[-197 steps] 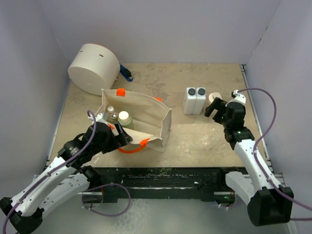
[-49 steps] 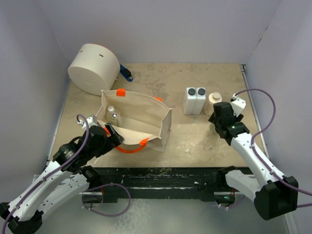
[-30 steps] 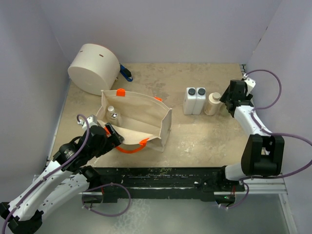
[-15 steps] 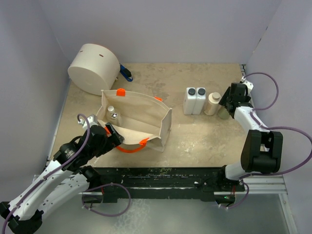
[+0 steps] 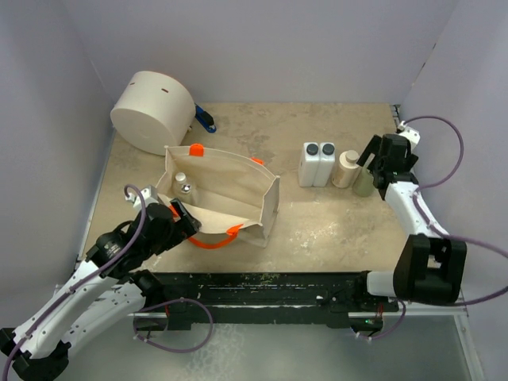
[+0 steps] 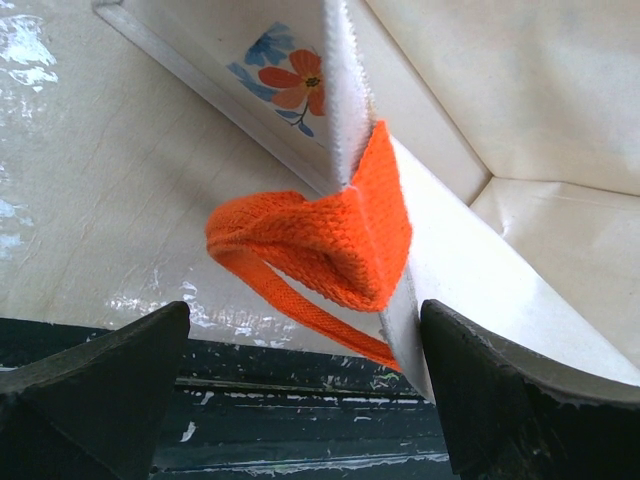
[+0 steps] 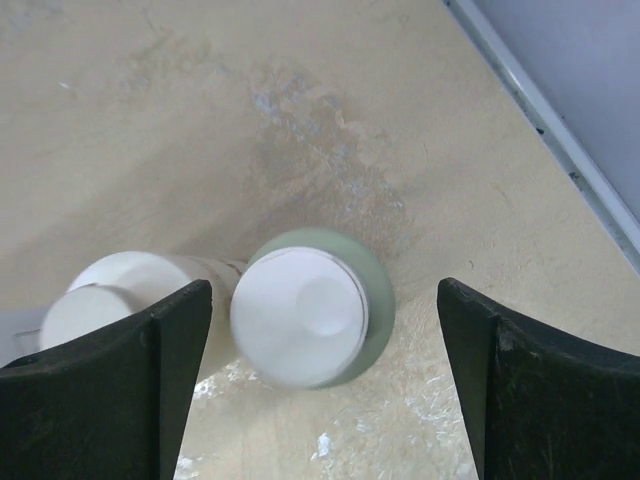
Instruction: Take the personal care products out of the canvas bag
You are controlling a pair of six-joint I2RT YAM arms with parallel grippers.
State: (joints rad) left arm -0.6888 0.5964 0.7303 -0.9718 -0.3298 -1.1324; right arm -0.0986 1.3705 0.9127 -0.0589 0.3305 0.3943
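Note:
The canvas bag [image 5: 238, 198] stands left of centre with orange handles. Two small bottles [image 5: 183, 184] show inside its left end, one silvery-capped. My left gripper [image 5: 181, 216] is open astride the bag's near wall; in the left wrist view the orange handle [image 6: 320, 245] and the cloth wall lie between the fingers [image 6: 110, 385]. Two white square bottles [image 5: 317, 163], a cream round bottle [image 5: 347, 168] and a pale green bottle [image 5: 363, 181] stand on the table at the right. My right gripper [image 5: 375, 163] is open just above the green bottle [image 7: 312, 318], not touching it.
A large cream cylinder [image 5: 153, 111] with a blue handle [image 5: 205, 120] lies at the back left. The right side wall and its metal rail [image 7: 545, 110] run close to the right gripper. The table's dark front rail [image 6: 300, 440] is just below the bag.
The pale green bottle, in the bag in the earliest frame, now stands beside the cream bottle. The right arm swung to the back right and its gripper has drawn slightly off it. The left arm is moving slowly.

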